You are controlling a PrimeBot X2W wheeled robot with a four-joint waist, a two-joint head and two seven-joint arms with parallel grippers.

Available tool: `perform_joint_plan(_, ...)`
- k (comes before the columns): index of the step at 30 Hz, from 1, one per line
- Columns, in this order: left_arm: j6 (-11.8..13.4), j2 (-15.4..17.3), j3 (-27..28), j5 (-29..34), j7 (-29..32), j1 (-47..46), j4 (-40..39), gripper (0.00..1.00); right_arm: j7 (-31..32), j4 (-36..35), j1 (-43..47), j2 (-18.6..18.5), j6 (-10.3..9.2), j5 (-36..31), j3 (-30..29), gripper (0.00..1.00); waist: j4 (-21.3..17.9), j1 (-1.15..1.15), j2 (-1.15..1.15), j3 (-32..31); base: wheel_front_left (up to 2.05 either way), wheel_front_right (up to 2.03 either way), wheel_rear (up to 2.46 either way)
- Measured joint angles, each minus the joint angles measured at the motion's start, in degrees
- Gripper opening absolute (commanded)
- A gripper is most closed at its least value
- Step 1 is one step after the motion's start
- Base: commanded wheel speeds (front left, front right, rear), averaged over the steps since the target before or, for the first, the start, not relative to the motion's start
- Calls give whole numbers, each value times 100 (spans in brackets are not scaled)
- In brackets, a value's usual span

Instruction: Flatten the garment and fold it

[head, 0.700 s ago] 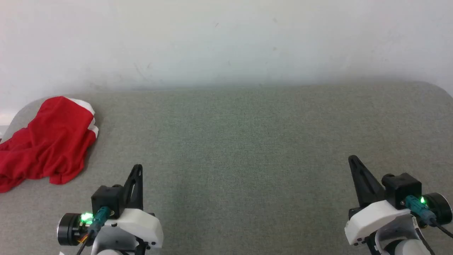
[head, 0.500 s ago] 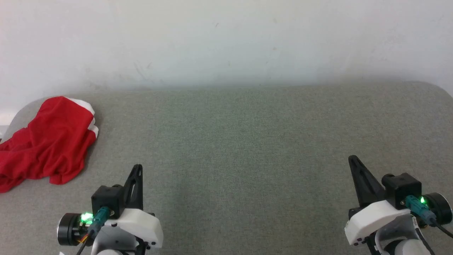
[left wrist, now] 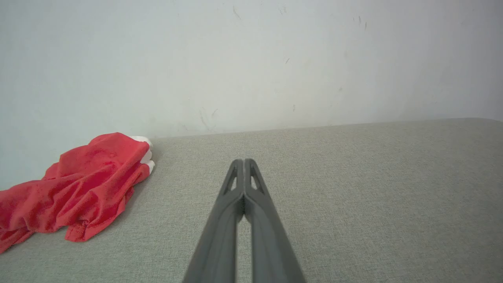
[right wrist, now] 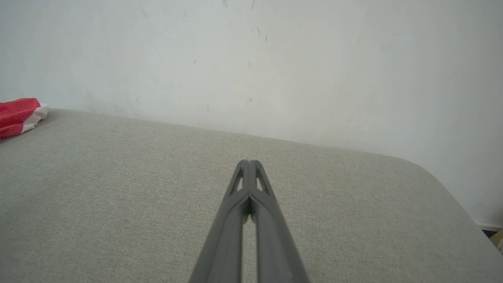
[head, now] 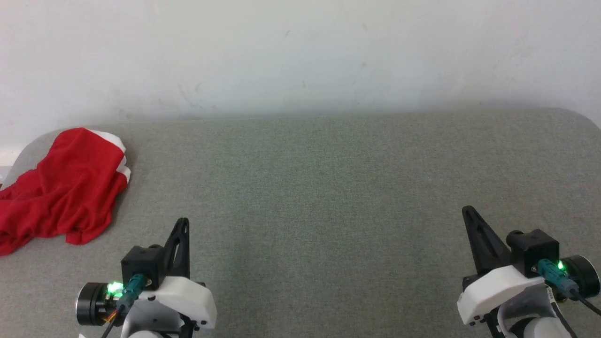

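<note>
The garment lies crumpled at the worktop's far left edge, light and limp. Its white-trimmed hem looks the likeliest hold. The left hand and right hand are closed, empty.

Both arms low, jaws pressed tight together.
The dark two-fingered left gripper sits over the near left of the grey woven fabric tabletop; the matching right gripper over its near right.
</note>
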Motion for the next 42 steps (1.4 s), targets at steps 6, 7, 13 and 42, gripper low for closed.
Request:
perform_joint_plan(6,0,0,-2,0,0,0,0,0,0,0,0,0,0,0,0,0,0,0,0,0,0,0,0)
perform_joint_plan(7,0,0,-1,0,0,0,0,0,0,0,0,0,0,0,-1,0,0,0,0,0,0,0,0)
perform_joint_plan(13,-2,0,0,0,0,2,7,100,0,0,7,-4,1,1,0,100,0,0,0,0,0,0,0)
perform_joint_plan(42,-15,1,110,-185,-299,9,-111,100,-304,56,37,-4,1,125,-314,100,239,1,0,58,0,0,0)
